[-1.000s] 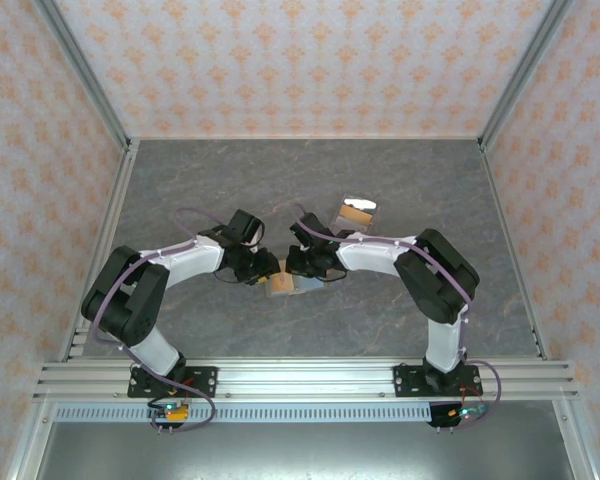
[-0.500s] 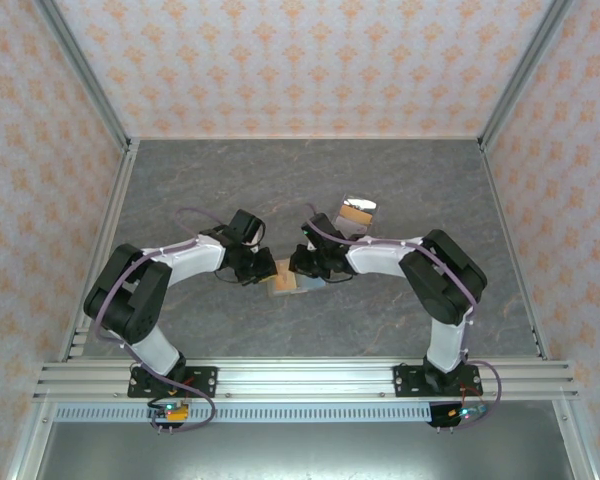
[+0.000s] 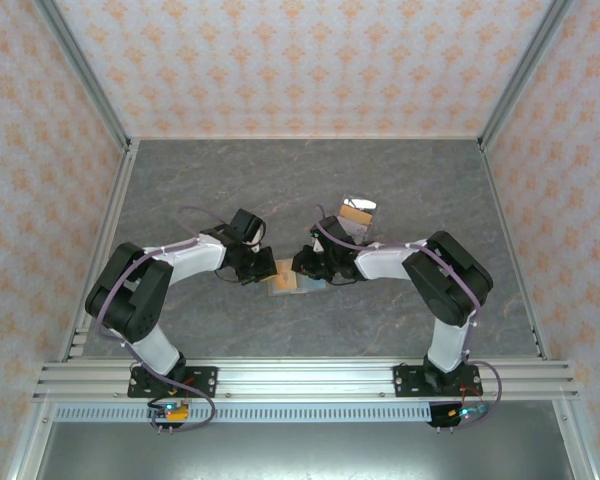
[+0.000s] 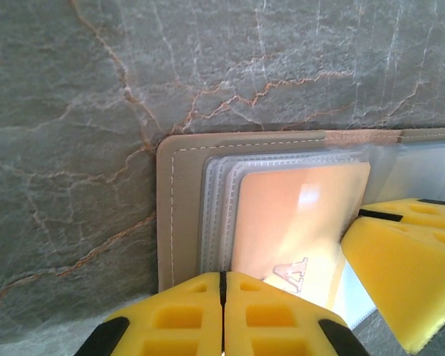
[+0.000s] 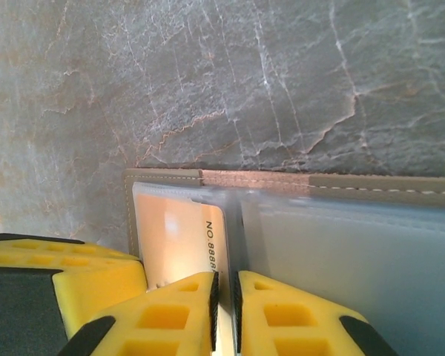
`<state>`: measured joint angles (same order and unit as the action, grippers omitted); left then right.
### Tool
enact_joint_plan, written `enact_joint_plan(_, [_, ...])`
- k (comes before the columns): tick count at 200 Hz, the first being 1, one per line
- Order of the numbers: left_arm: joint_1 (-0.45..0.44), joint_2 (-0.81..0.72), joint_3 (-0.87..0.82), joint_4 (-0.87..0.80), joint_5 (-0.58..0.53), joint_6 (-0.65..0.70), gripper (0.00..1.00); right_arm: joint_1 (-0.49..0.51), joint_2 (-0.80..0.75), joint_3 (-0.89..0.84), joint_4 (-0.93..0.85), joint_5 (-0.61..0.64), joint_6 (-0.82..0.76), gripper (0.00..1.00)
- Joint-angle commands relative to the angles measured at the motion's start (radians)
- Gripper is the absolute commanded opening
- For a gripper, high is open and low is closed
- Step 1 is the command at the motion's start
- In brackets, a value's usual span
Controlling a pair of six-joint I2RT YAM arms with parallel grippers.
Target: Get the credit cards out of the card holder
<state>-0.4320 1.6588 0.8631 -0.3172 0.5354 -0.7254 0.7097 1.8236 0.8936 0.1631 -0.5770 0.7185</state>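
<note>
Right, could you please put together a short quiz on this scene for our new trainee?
1. True or false: the card holder lies open on the table.
2. Which colour is the face of the credit card? A blue, B orange, C green.
3. Fill in: the jaws of the left gripper are ____.
Key: 1 true; 2 B; 3 shut.

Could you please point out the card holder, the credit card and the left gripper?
card holder (image 4: 179, 215): left wrist view, stitched border
credit card (image 4: 297, 215): left wrist view, face centre
left gripper (image 4: 222, 285): left wrist view, between fingertips
</note>
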Motion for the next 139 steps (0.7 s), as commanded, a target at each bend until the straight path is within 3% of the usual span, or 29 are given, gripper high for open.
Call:
enact_joint_plan(1, [-0.007, 0.044, -0.001, -0.035, -0.043, 0.034, 0.07, 0.002, -0.024, -0.006, 0.065, -0.061, 0.001, 0.16])
enact_joint_plan(29, [-0.007, 0.051, 0.007, -0.033, -0.029, 0.043, 0.06, 0.003, -0.006, 0.004, 0.071, -0.091, -0.007, 0.14])
enact_joint_plan(69, [0.0, 0.019, 0.021, -0.072, -0.084, 0.036, 0.08, 0.001, -0.038, -0.003, 0.009, -0.032, -0.041, 0.0])
enact_joint_plan(111, [0.006, -0.033, 0.035, -0.108, -0.098, 0.043, 0.21, -0.027, -0.102, -0.053, 0.004, 0.022, -0.059, 0.0])
enact_joint_plan(139, [0.007, -0.055, 0.04, -0.112, -0.091, 0.044, 0.23, -0.028, -0.109, -0.063, 0.004, 0.034, -0.061, 0.0])
